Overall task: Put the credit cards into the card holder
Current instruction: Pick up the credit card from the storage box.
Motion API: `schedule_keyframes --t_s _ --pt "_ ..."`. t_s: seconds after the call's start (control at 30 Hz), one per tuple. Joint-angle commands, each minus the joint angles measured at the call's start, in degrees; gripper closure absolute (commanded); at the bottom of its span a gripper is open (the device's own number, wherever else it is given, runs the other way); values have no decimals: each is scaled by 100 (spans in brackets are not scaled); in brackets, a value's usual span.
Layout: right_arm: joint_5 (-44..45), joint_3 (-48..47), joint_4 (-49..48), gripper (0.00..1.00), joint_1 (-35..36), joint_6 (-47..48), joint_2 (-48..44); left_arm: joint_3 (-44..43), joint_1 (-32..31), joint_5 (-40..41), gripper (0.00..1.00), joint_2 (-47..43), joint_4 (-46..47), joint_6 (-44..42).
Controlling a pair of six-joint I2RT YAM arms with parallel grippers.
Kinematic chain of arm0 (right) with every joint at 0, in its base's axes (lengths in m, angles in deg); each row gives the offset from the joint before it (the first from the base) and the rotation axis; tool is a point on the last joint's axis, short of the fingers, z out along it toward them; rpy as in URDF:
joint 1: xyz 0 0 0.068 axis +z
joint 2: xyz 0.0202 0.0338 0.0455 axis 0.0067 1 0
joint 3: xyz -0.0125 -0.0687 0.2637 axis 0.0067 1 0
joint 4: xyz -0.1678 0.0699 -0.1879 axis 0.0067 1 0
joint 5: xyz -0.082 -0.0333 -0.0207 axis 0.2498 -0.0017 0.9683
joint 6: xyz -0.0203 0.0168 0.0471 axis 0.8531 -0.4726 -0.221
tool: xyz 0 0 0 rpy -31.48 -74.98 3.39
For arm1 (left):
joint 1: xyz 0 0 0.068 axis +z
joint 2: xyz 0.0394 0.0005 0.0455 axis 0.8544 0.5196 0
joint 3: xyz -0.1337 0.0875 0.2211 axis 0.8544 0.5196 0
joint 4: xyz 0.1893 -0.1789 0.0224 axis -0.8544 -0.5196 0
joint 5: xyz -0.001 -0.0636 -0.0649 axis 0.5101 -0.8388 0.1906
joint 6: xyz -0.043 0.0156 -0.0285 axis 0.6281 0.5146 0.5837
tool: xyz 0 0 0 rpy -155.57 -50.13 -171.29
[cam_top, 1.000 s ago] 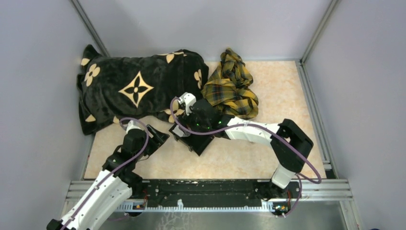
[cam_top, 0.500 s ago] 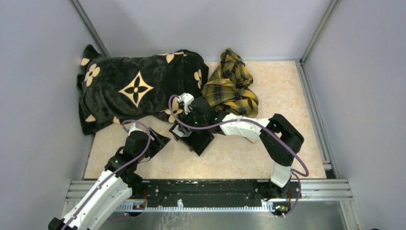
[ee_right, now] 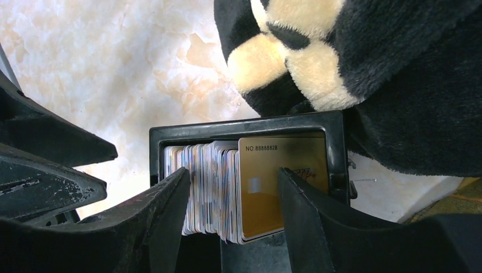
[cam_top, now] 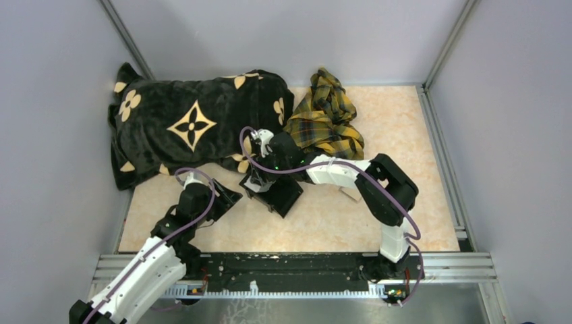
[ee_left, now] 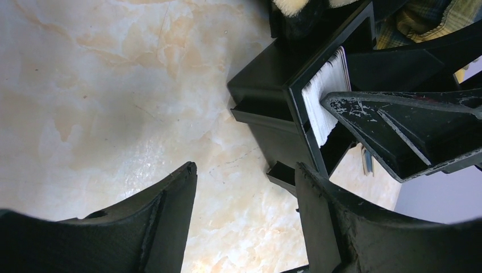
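Observation:
A black tray (cam_top: 286, 200) holds an upright stack of credit cards (ee_right: 210, 187) with a gold card (ee_right: 267, 182) at the front. My right gripper (ee_right: 233, 196) is open. Its fingers reach down into the tray on either side of the stack. It also shows in the top view (cam_top: 260, 182). My left gripper (cam_top: 226, 199) is open and empty, low over the table just left of the tray (ee_left: 273, 96). A small tan piece (cam_top: 350, 194), apparently the card holder, peeks out by the right forearm. Most of it is hidden.
A black plush blanket with tan flower marks (cam_top: 195, 125) lies at the back left, its edge touching the tray (ee_right: 364, 85). A yellow plaid cloth (cam_top: 327, 125) is bunched at the back centre. Grey walls close in both sides.
The right arm's elbow has swung left and uncovered the tan piece. The right wrist has come down slightly over the tray. The left arm has hardly moved.

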Motion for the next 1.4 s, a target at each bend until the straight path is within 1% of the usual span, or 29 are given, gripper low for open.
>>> schedule_keyframes --t_s 0.0,0.17,0.33,0.37,0.5,0.8,0.97,1.1,1.37 --pt "-225 -275 -72 43 -63 -150 103 91 41 -105 30 101 300 1" --pt "-279 -255 -15 49 -67 -188 75 136 37 -172 30 203 428 25" --pt "-322 -267 46 58 -66 -227 -43 218 33 -218 31 268 577 77" --pt "-338 -284 80 61 -61 -228 -66 235 32 -226 31 294 613 92" --pt "-363 -313 169 68 -53 -249 -148 312 33 -282 32 436 850 140" --pt "-223 -349 323 74 35 -271 -347 255 -7 -352 35 1206 1499 132" --pt "126 -457 526 76 154 -163 -484 158 -59 -312 35 1681 1771 93" --pt "413 -531 708 78 234 -25 -599 68 -81 -236 35 1991 1915 29" --pt "630 -542 854 85 247 8 -772 -262 -91 -55 35 2439 2009 -172"
